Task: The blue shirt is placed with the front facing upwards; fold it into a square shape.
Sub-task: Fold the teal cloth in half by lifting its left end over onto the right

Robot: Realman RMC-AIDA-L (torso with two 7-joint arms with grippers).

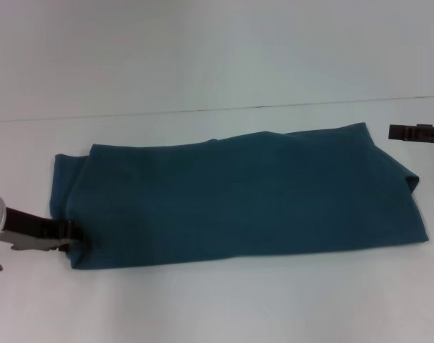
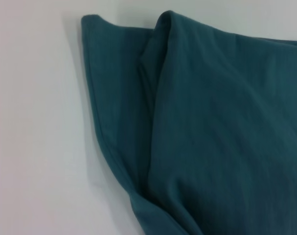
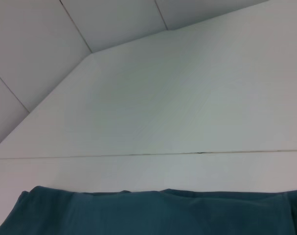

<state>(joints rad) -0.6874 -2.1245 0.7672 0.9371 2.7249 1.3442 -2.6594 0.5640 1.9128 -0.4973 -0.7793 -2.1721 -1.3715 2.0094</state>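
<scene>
One blue shirt (image 1: 238,196), dark teal, folded into a long band that lies flat across the white table (image 1: 217,307), running from near left to far right. No lettering or collar shows; only plain cloth faces up. The left end has a narrower under-layer sticking out past the top layer; the left wrist view shows this as a stitched hem edge (image 2: 97,88) under a thicker folded layer. The right end has a small turned-over corner (image 1: 411,182). The far edge is slightly wavy, the near edge nearly straight.

Two grippers. The left gripper (image 1: 75,236) reaches in low from the left edge of the scene, pointing steeply down at the table, its tip at the near left corner of the shirt and touching the cloth; whether it pinches the cloth cannot be told. The right gripper (image 1: 397,131) enters from the right edge, held just beyond the far right corner of the shirt and apart from it; its opening cannot be told either.
</scene>
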